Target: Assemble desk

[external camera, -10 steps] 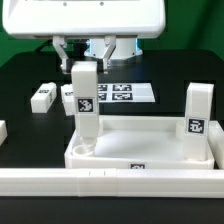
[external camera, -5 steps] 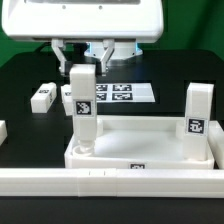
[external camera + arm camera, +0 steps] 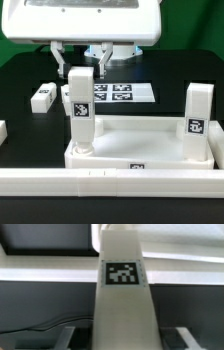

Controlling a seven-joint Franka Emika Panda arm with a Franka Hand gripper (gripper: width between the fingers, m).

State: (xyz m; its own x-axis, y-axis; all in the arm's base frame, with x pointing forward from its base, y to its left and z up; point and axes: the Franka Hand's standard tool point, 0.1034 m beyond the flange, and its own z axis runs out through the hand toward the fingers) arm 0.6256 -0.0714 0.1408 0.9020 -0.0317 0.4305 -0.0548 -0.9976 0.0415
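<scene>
Resting behind the border rail (image 3: 100, 181), the tabletop (image 3: 125, 143) holds the leg (image 3: 80, 112) upright in its corner socket at the exterior view's left. The leg has dropped and shifted left, likely seating deeper. Above it the gripper (image 3: 81, 57) is partly closed, holding it.

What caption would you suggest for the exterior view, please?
Gripper above a leg standing upright in a tabletop corner.
</scene>
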